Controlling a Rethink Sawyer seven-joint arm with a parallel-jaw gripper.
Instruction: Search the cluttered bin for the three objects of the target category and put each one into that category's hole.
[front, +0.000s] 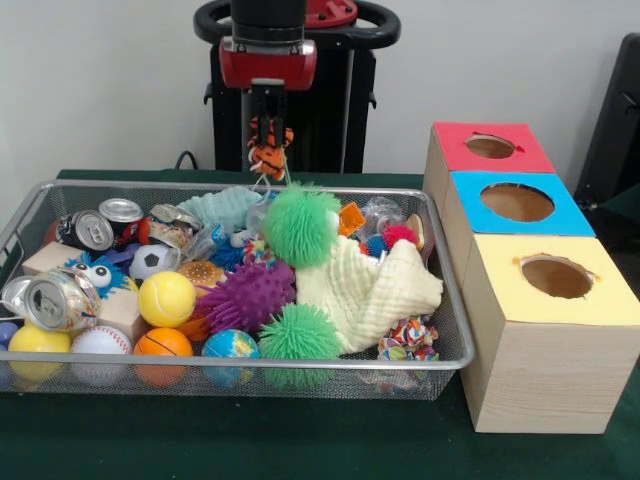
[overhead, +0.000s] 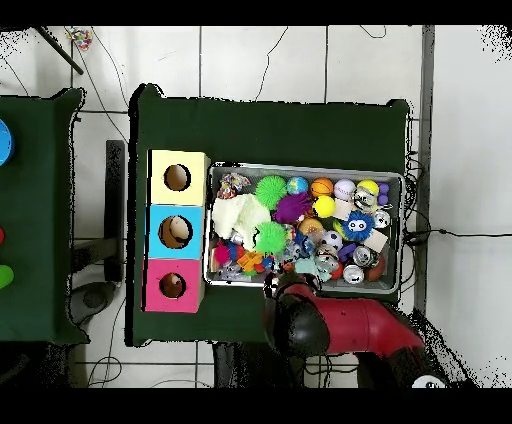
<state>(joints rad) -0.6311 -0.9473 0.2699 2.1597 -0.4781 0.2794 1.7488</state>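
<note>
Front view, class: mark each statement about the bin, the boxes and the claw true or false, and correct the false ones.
1. The claw holds an orange striped toy above the bin's far edge. True.
2. The three boxes have square holes. False: the red box, blue box and yellow box each have a round hole.
3. The yellow box stands nearest the camera. True.
4. The wire bin holds only balls. False: it also holds drink cans and a cream cloth.
5. A yellow tennis ball lies beside a purple spiky ball. True.

Bin (front: 440, 352) left of three boxes (front: 545, 350)
</note>
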